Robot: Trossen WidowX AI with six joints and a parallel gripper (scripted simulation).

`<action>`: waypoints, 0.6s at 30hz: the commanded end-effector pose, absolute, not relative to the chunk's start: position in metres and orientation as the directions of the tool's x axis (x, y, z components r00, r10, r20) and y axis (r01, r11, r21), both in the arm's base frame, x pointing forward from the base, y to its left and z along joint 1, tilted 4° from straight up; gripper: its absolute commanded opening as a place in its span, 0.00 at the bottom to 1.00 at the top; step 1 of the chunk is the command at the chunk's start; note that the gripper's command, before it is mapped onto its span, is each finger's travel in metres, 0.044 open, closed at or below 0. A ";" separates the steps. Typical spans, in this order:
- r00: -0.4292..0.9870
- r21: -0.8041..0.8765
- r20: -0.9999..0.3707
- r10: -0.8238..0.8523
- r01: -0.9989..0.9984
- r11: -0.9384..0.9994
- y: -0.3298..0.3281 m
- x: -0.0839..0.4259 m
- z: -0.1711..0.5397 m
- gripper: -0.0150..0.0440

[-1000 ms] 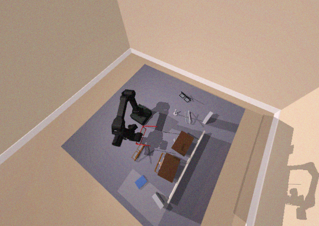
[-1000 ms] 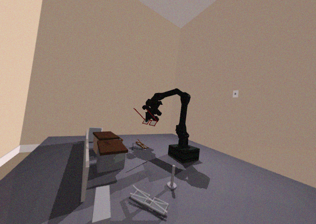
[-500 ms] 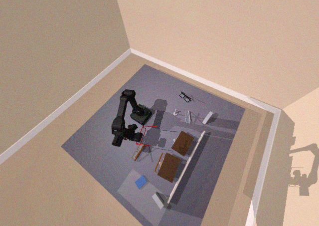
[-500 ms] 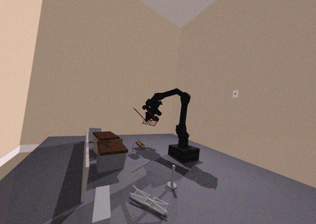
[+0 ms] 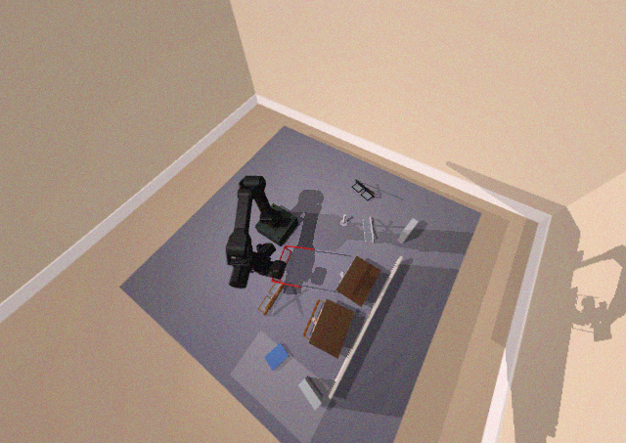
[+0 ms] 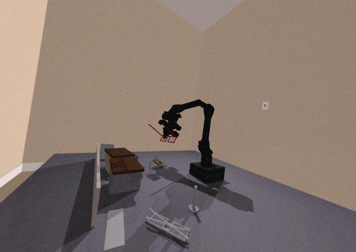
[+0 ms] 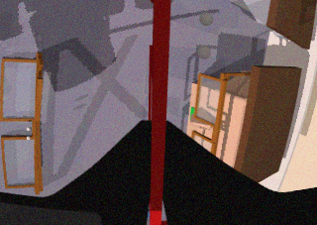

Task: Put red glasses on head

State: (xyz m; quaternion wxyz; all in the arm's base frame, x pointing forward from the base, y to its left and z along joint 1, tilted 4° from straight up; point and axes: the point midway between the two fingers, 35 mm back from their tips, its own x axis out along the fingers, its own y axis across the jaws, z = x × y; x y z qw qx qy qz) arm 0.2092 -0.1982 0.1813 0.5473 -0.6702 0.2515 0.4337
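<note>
While no writing is legible, the gripper (image 5: 281, 272) (image 6: 166, 136), nearly shut, grips the red glasses (image 5: 286, 252) (image 6: 172, 142) (image 7: 158, 96) aloft.

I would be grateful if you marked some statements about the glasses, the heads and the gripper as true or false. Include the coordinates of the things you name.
1. The gripper (image 5: 281, 273) (image 6: 169, 136) is shut on the red glasses (image 5: 286, 254) (image 6: 172, 142) (image 7: 158, 86). True.
2. The red glasses already sit on a display head. False: they hang in the air from the gripper.
3. Both brown-topped display heads (image 5: 360, 279) (image 5: 331, 328) wear glasses. False: only one does, an orange-brown pair (image 5: 309, 322) (image 7: 218, 113).
4. A black pair of glasses (image 5: 363, 190) lies away from the heads. True.
5. The blue block (image 5: 277, 356) is on the arm's base (image 5: 263, 232) (image 6: 216, 177). False: it lies apart, on a pale grey patch.
</note>
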 end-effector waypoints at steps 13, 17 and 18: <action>0.310 -0.337 -0.938 0.156 -0.922 -0.193 -0.150 0.231 0.148 0.25; 0.264 -0.288 -0.953 0.146 -0.941 -0.176 -0.138 0.235 0.141 0.25; 0.254 -0.276 -0.957 0.142 -0.946 -0.172 -0.134 0.236 0.139 0.25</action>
